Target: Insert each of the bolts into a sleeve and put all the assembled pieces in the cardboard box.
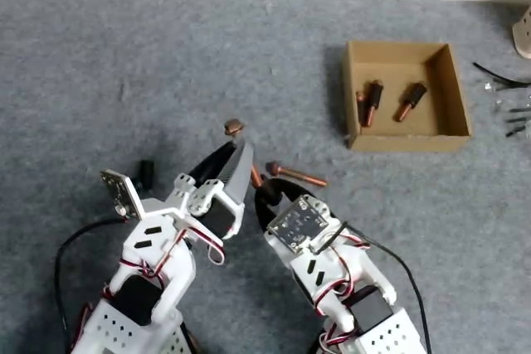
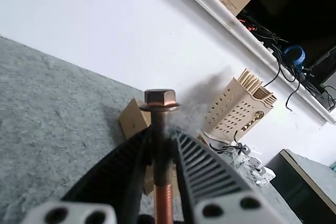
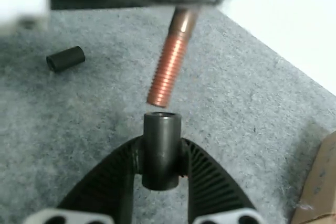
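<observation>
My left gripper [image 1: 238,157] is shut on a copper bolt [image 2: 160,99], head up and threaded end pointing down. Its threaded tip [image 3: 167,77] hangs just above the mouth of a black sleeve [image 3: 161,148], a small gap apart. My right gripper [image 3: 161,151] is shut on that sleeve, holding it upright. In the high view the right gripper [image 1: 264,195] sits right beside the left one near the table's middle. Another bolt [image 1: 295,175] lies flat just beyond the right gripper. A loose sleeve [image 1: 147,173] lies left of the left arm. The cardboard box [image 1: 452,93] at the back right holds assembled pieces [image 1: 410,101].
Grey carpet covers the table. Small black and metal bits [image 1: 508,109] lie right of the box. A perforated beige holder [image 2: 239,106] stands by the wall behind the box [image 2: 132,119]. The loose sleeve [image 3: 65,59] lies close beside the left gripper.
</observation>
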Controlling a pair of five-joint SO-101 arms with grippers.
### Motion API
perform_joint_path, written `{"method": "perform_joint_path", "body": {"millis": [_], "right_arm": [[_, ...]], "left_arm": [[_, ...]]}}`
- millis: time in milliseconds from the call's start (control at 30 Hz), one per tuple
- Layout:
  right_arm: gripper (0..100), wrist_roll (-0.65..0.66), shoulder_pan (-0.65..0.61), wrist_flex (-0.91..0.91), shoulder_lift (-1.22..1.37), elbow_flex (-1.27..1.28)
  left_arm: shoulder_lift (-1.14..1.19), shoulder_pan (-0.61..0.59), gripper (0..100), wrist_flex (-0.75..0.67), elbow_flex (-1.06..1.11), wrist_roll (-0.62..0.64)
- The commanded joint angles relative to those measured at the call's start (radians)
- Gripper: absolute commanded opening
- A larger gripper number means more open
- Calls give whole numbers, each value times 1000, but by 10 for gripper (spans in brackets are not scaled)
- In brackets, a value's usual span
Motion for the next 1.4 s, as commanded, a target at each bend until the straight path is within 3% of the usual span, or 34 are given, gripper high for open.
{"method": "perform_joint_path", "body": {"millis": [0,500,1367], "right_arm": [[4,-48,12,-85,-12,-21],[4,-72,-48,-165,-12,-19],[4,-71,-39,-236,-12,-27]], "left_arm": [[-7,12,7,-14,19,5],[-7,-113,7,-207,19,0],[-5,7,7,-15,21,-2]]}}
